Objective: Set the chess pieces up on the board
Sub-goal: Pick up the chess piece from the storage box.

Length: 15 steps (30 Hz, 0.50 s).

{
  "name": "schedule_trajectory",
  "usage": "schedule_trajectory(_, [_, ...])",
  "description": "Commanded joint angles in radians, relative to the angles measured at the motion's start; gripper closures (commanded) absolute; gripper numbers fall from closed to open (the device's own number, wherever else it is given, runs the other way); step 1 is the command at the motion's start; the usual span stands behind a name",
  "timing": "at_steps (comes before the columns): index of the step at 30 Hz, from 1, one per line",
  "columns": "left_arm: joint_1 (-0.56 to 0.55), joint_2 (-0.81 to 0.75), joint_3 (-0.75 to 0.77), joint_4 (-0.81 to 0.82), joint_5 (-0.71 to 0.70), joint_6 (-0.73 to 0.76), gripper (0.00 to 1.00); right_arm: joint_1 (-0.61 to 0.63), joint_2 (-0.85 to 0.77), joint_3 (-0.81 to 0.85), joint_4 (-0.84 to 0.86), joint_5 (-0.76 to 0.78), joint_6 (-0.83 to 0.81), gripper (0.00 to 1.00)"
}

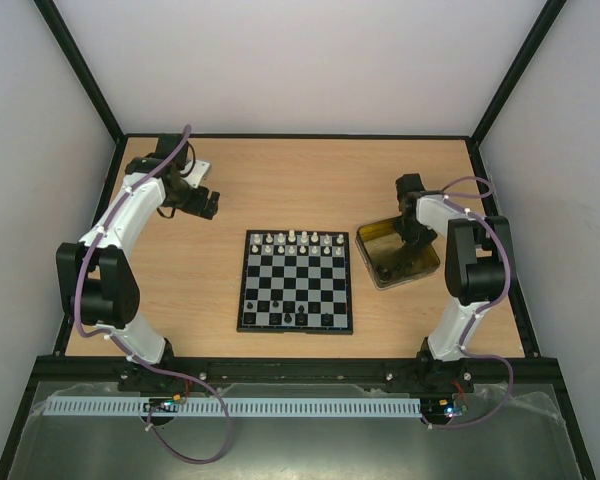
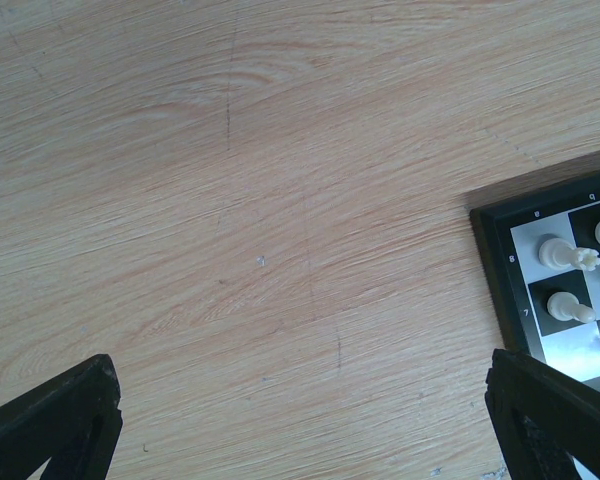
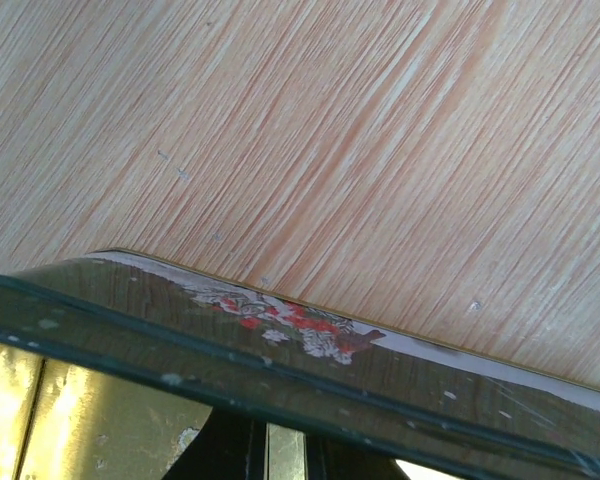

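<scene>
Chess pieces (image 1: 298, 240) are looking half set: white is filling the two far rows of the board (image 1: 296, 283), few black ones sitting nearest, right gripper (image 1: 398, 256) sitting closed tight in the tray (image 1: 427, 264) right of the board (holding anything, can't tell), left gripper (image 1: 211, 205) hanging spread wide left of it.

A robotics laboratory cell is shown: a wooden table (image 1: 280, 190) is closed in on three sides by plain white panels (image 1: 310, 60) set in a black frame (image 1: 80, 75). The left arm (image 1: 120, 220) and the right arm (image 1: 470, 260), both white and black, are bolted to a black rail (image 1: 280, 372) at the near edge, and purple cables (image 1: 195, 450) are run from them past a slotted white cable duct (image 1: 280, 408). The board (image 1: 296, 282) and a gold tray (image 1: 397, 253) are laid out on the tabletop.
</scene>
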Motion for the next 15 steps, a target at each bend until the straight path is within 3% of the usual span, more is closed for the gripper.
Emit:
schedule_trajectory(1, [-0.003,-0.016,0.018,-0.013,-0.002,0.007,0.01,0.001,-0.022,0.007,-0.021,0.013,-0.014,0.98])
schedule_trajectory(15, [-0.004,-0.013,0.028,-0.005,0.011,0.001,0.01,0.018,-0.129,-0.030,-0.067,-0.031,-0.085,0.98])
